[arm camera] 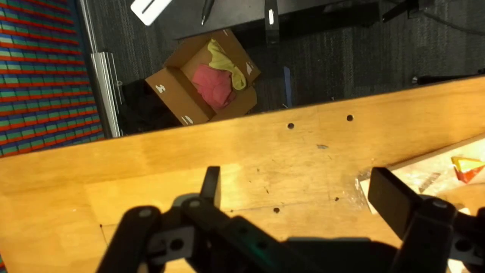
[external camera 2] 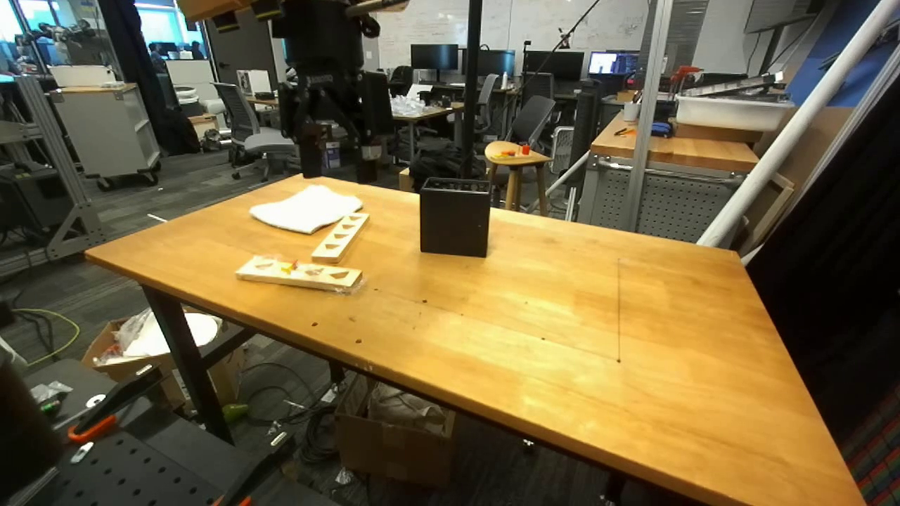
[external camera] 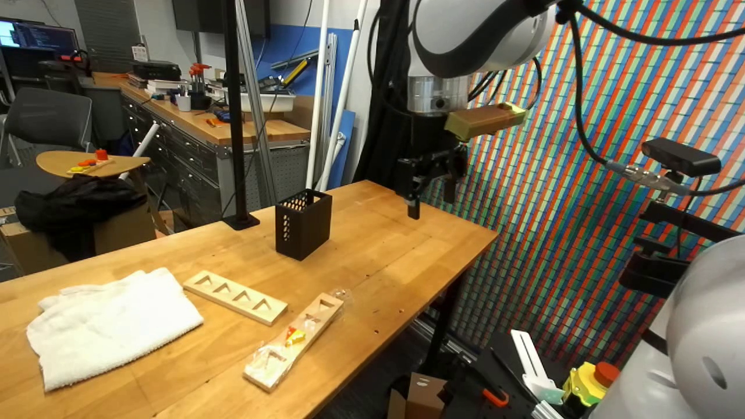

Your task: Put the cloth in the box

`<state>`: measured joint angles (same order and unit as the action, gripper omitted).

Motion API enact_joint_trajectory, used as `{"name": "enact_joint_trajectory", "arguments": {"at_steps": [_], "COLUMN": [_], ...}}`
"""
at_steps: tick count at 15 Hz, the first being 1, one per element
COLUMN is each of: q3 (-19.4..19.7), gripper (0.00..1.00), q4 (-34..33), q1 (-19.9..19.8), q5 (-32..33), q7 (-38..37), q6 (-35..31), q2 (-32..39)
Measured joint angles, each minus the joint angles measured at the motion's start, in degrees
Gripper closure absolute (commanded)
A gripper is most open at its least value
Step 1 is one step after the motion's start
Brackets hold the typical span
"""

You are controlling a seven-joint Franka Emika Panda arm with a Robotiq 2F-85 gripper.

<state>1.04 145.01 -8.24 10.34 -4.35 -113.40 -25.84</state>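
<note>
The white cloth [external camera: 116,329] lies folded and rumpled on the wooden table; it also shows in an exterior view [external camera 2: 306,209]. The black box [external camera: 314,228] stands upright on the table with an open top and holes in one side wall; it also shows in an exterior view [external camera 2: 455,219]. My gripper [external camera: 432,202] is open and holds nothing, raised above the table and apart from the cloth and the box. Its spread fingers show in an exterior view [external camera 2: 339,169] and in the wrist view [arm camera: 295,172]. The cloth and the box are out of the wrist view.
A pale slotted strip [external camera: 236,298] lies between the cloth and the box. A plastic-wrapped strip [external camera: 297,343] lies nearer the table edge; its end shows in the wrist view [arm camera: 424,180]. A black pole [external camera: 233,116] rises at the table's edge behind the box.
</note>
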Motion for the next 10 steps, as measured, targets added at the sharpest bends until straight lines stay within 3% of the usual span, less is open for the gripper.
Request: {"name": "enact_joint_trajectory", "arguments": {"at_steps": [5, 10], "q3": [-6.04, -8.84], "gripper": [0.0, 0.0], "q4": [-8.56, -18.72], "q1": [4.04, 7.32], "q5": [0.27, 3.25], "q7": [-6.68, -11.67], "q6": [-2.74, -6.79], "q2": [8.44, 18.73]}}
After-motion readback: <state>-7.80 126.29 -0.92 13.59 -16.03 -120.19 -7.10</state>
